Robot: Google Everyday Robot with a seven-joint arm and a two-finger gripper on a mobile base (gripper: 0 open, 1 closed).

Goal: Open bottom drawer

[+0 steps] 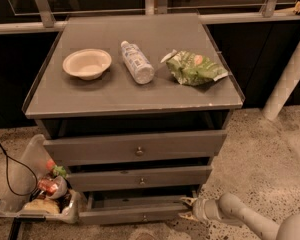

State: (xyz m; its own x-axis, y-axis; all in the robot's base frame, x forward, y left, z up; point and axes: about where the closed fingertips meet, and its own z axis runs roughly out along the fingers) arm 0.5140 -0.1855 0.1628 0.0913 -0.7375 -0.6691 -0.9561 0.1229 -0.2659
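Observation:
The bottom drawer (125, 215) is the slimmest of three grey fronts, with a small round knob (144, 217). It stands pulled out a little, and a dark strip of its inside shows behind the front panel. My gripper (187, 209) is low at the drawer front's right end, right against it, with the pale arm (240, 216) reaching in from the lower right. The middle drawer (140, 178) and top drawer (135, 147) sit above it.
On the cabinet top (80, 99) are a paper bowl (87, 63), a lying plastic bottle (136, 61) and a green chip bag (192, 67). A clear bin (25, 176) of snacks stands on the floor at the left, with a black cable (5, 159) beside it. A white post (290, 74) is at the right.

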